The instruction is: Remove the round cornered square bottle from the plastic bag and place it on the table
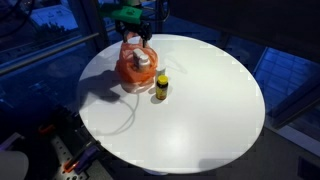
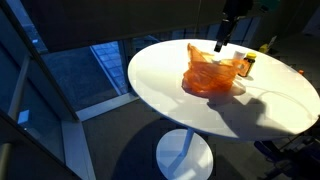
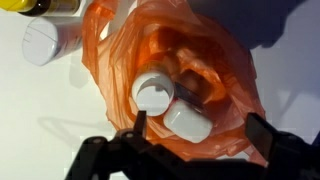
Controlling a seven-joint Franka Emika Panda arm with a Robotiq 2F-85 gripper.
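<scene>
We hover over the bag; nothing lifted yet.
On the white desk (image 1: 200,110) the orange plastic bag (image 1: 130,72) lies open, the round cornered square bottle (image 3: 188,123) inside beside another bottle (image 3: 152,92). Our fingers (image 3: 264,138) stand wide apart, empty, above it. Grasp, lift and placing remain, we judge.

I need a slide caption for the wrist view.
Open gripper hovers over orange plastic bag with white-capped bottles inside.

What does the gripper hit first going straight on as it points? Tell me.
Probably the white rounded bottle inside the orange plastic bag, lying between the open fingers of the gripper; depth is unclear, so the bag's rim may touch first.
</scene>
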